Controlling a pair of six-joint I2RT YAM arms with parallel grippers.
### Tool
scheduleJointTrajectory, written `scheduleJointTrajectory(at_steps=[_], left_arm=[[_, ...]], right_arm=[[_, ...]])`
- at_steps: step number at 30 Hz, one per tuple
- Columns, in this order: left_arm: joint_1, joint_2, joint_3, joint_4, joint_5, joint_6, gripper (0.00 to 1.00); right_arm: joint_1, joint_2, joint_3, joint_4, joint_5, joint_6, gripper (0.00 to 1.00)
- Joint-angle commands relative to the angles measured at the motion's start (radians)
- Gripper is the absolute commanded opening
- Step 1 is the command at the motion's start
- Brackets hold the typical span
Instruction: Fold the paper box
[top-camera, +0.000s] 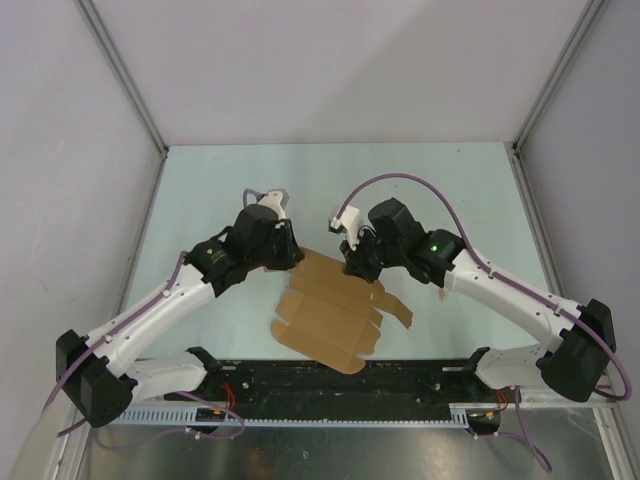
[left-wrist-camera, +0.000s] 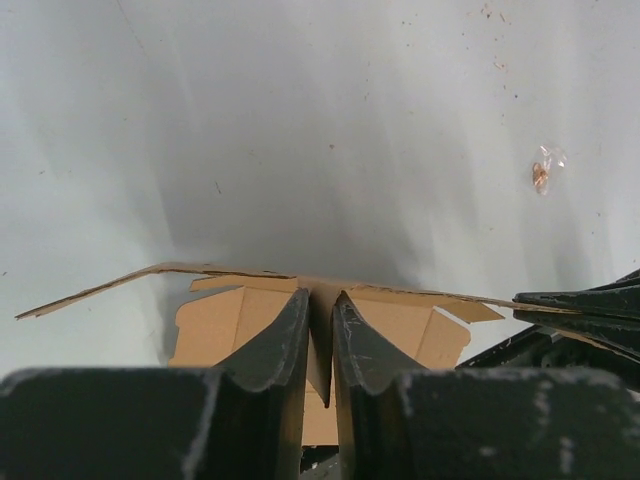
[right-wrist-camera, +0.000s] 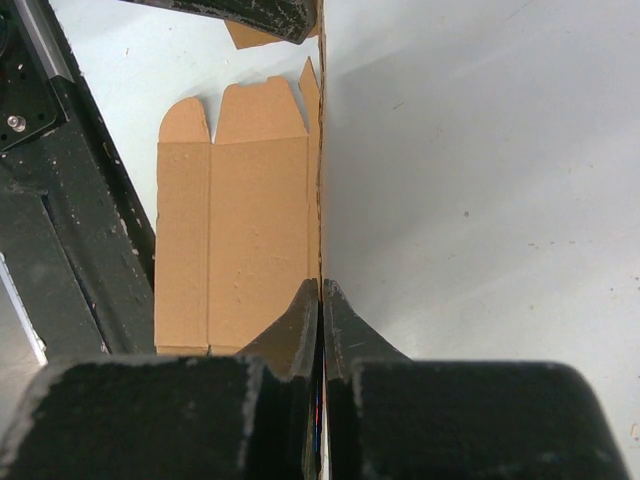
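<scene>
Material: the paper box (top-camera: 335, 315) is thin plain brown cardboard, matte and faintly pebbled in the right wrist view.
Shape: a die-cut sheet, not yet a box, with straight parallel crease lines, rounded tabs and angled flaps along its ends.
Place: it is held up over the pale, smooth table (top-camera: 340, 180) between the two grippers, its near corner close to the black rail (top-camera: 350, 380).
Pose: the far edge is raised and shows edge-on as a thin line; the other panels spread out below it.
Left gripper (top-camera: 296, 258): the dark, scuffed fingers (left-wrist-camera: 275, 345) are nearly together, clamped on a cardboard strip.
Right gripper (top-camera: 358, 268): its fingers (right-wrist-camera: 300, 325) are pressed closed on the sheet's thin edge.
Scrap: a small crumpled clear scrap (left-wrist-camera: 545, 170) lies apart on the table.
</scene>
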Motion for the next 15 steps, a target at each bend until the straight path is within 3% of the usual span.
scheduleJointTrajectory(at_steps=[1, 15], left_arm=[[-0.005, -0.012, 0.012, -0.043, -0.034, -0.032, 0.18], [-0.015, -0.046, 0.007, -0.039, -0.111, -0.245, 0.26]], right_arm=[[0.010, -0.001, 0.038, 0.033, 0.016, 0.015, 0.00], [0.068, -0.034, 0.020, 0.118, 0.151, 0.064, 0.00]])
